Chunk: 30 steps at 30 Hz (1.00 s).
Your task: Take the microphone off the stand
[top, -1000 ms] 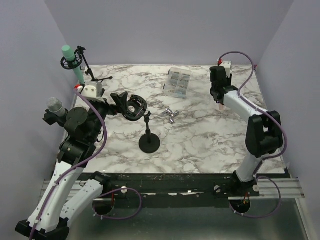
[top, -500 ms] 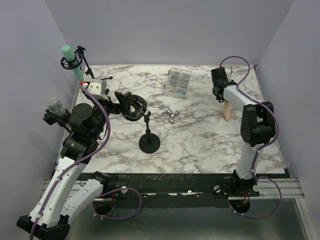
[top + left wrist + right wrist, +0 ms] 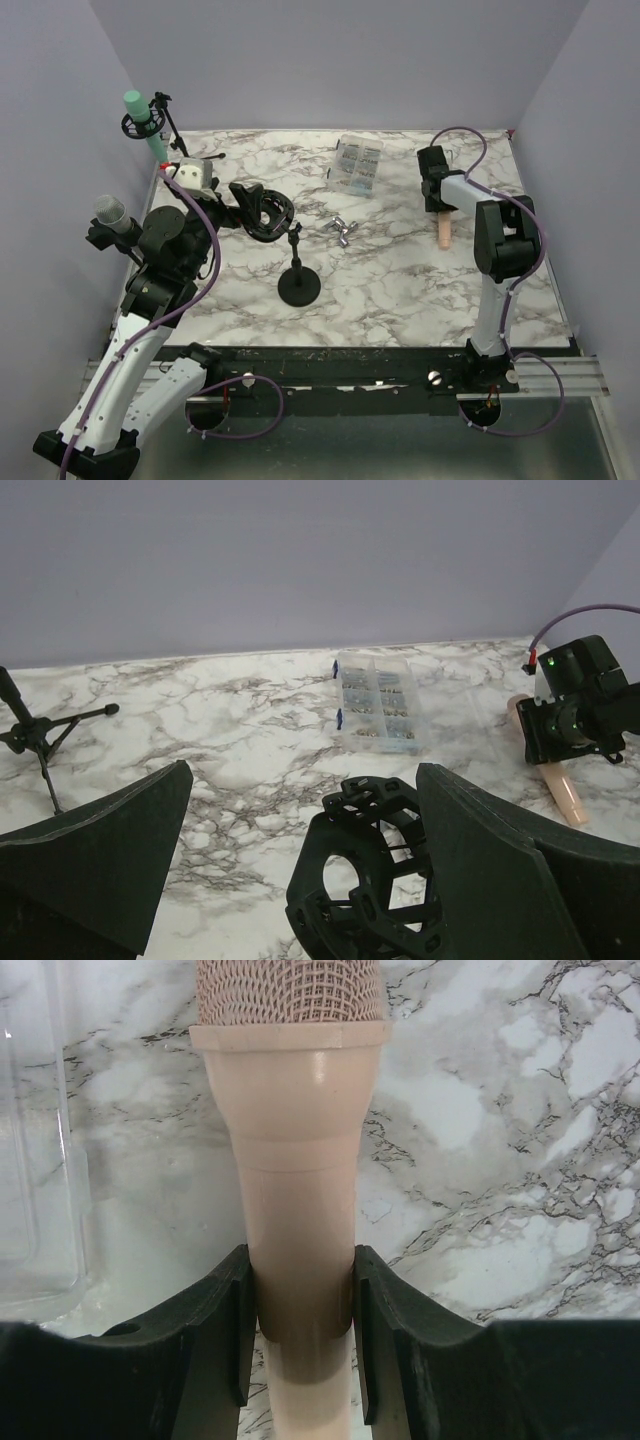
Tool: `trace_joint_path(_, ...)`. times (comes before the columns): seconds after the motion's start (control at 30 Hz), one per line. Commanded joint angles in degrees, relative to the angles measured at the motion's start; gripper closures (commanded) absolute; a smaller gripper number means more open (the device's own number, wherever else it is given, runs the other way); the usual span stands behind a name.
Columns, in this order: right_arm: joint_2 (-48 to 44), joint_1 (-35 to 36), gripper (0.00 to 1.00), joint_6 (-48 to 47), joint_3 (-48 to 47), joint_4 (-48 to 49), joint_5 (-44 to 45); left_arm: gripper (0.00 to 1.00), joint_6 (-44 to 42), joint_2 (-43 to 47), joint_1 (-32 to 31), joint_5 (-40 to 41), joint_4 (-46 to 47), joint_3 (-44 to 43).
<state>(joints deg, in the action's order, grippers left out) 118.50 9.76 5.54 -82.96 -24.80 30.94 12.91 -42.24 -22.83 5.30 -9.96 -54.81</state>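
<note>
Pink microphone (image 3: pixel 300 1160) in right pincer (image 3: pixel 300 1332)

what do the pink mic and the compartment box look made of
Microphone: smooth peach plastic body with a faint sheen, plus a woven mesh head, likely metal painted to match. Compartment box: clear hard plastic; its contents show through the walls.

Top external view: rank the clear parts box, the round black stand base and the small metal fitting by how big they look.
1. Clear parts box, largest.
2. Round black stand base, somewhat smaller.
3. Small metal fitting, clearly the smallest.
</note>
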Motion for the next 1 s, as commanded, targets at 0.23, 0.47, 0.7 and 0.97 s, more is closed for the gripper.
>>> trace_joint_path(0.23, 0.82, 0.13, 0.56, 2.00, 0.70, 0.28, -6.78, 0.02, 0.30, 1.71, 0.33, 0.17, 0.08, 0.14)
trace_joint_path(0.47, 1.03, 0.17, 0.46, 2.30, 1.09, 0.10, -7.45, 0.02, 0.36, 1.73, 0.33, 0.24, 0.15, 0.22)
trace_joint_path(0.7, -0.26, 0.18, 0.35, 2.56, 1.71, 0.39, -7.90, 0.02, 0.68, 1.61, 0.33, -0.12, 0.11, 0.22)
trace_joint_path(0.97, -2.43, 0.26, 0.22, 3.09, 1.25, 0.15, -9.62, 0.02, 0.20, 1.63, 0.33, 0.01, -0.11, 0.01)
